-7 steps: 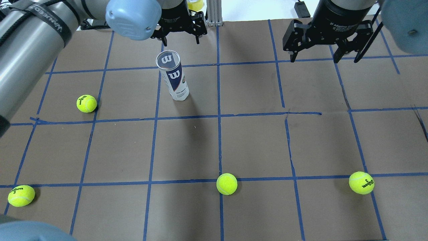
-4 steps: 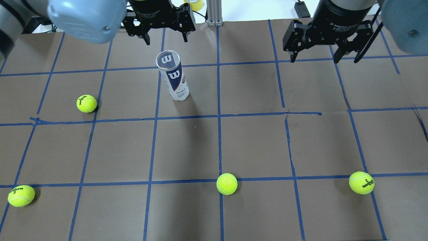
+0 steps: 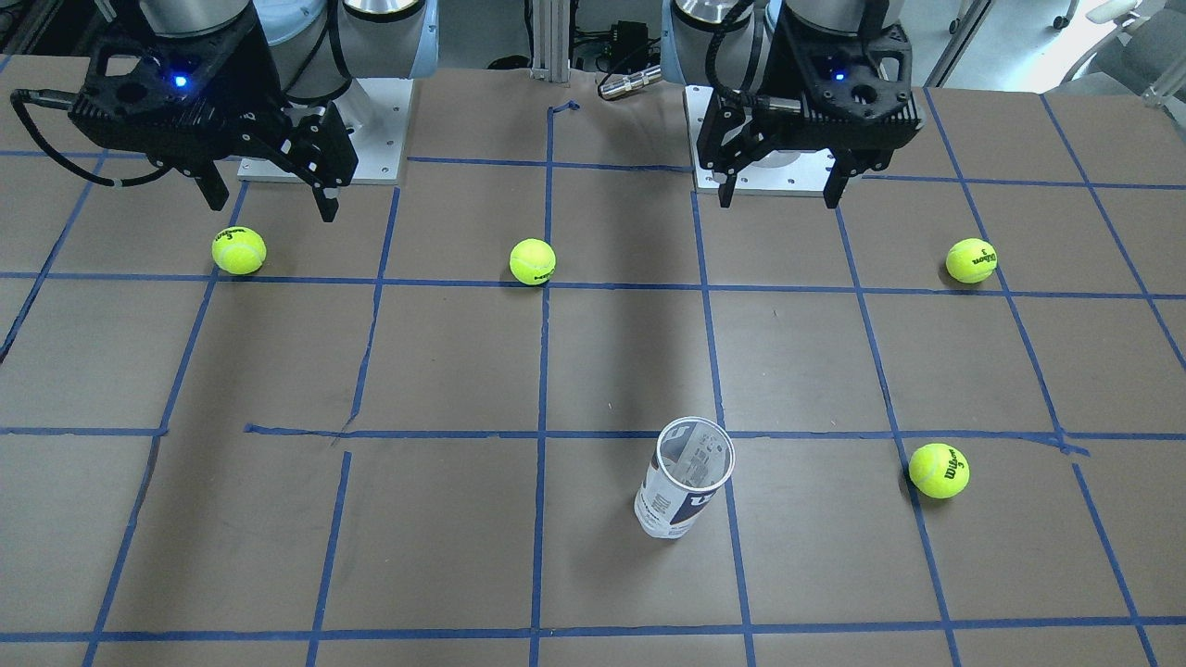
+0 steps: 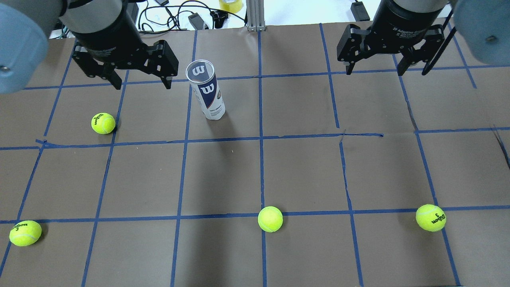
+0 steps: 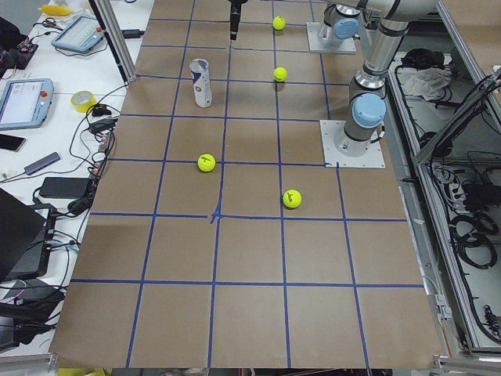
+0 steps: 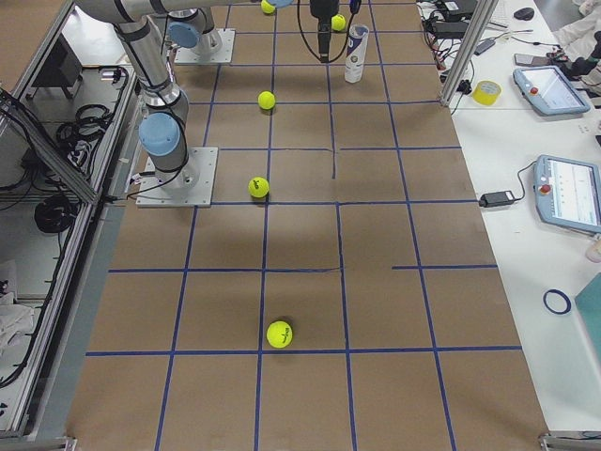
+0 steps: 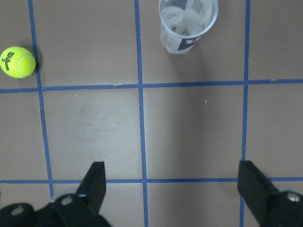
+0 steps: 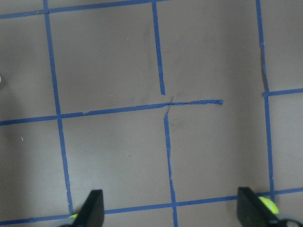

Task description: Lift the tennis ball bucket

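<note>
**Table (image 4: 303,171), overhead view.** I see a flat brown surface divided into squares by blue tape lines (image 4: 261,175). Some strips near the middle are broken or offset. The clear can (image 4: 208,93) stands upright on the far half, toward the robot's left of the centre line. Four yellow-green balls rest on the surface, all apart from the can:
- The first ball (image 4: 103,123) is nearest the can, on its left.
- The second ball (image 4: 25,232) is at the near left edge.
- The third ball (image 4: 270,219) is at a near tape crossing.
- The fourth ball (image 4: 430,217) is at the near right.

In the front-facing view I also make out two pale mounting plates (image 3: 375,130) along the robot's edge.
</note>
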